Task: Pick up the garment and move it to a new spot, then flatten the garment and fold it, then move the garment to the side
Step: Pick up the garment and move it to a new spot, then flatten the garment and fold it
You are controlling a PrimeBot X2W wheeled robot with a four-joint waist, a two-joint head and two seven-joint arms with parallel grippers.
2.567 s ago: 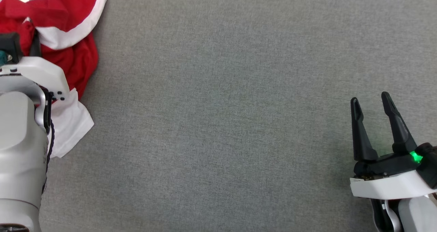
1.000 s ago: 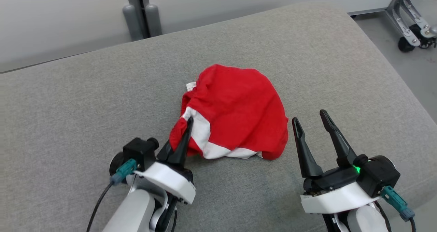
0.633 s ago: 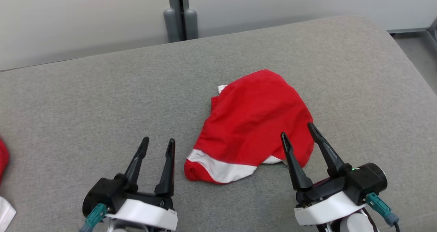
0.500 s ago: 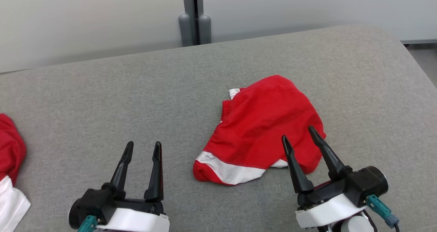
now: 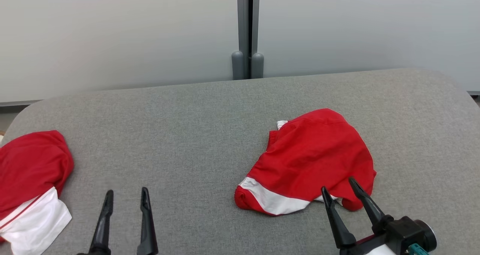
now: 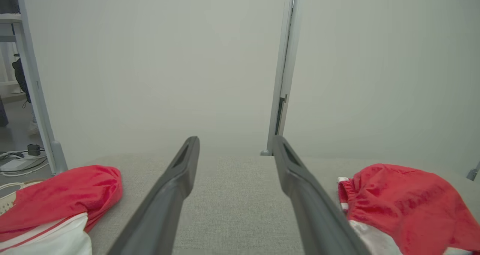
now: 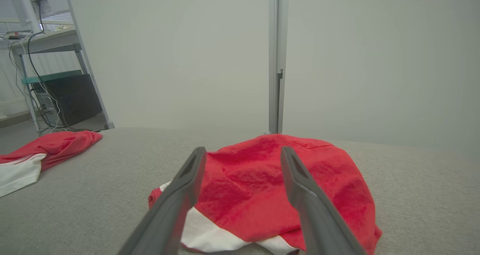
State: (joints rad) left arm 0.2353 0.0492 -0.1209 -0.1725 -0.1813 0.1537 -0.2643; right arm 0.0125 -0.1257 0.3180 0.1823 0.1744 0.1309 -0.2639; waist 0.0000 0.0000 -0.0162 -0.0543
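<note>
On grey cushion (image 5: 187, 135): two garments, right garment (image 5: 315, 157), left garment (image 5: 30, 165); two spread grippers, left gripper (image 5: 126, 192), right gripper (image 5: 336, 184); right wrist view adds desk (image 7: 48, 37).

We record a grey fabric-covered surface (image 5: 176, 135) with rounded far corners and a plain, even weave. Two items lie directly on it. Right of centre we find a red garment (image 5: 318, 153), crumpled into a low mound, with a white band (image 5: 272, 201) along its near edge and a gathered waistband (image 5: 272, 139) at its far left side. At the left edge of the surface, well apart from the first item, we note a second red garment (image 5: 32, 165), also crumpled, with a white panel (image 5: 35, 225) at its near end. The head view cuts it off, so we cannot state its full extent.
</note>
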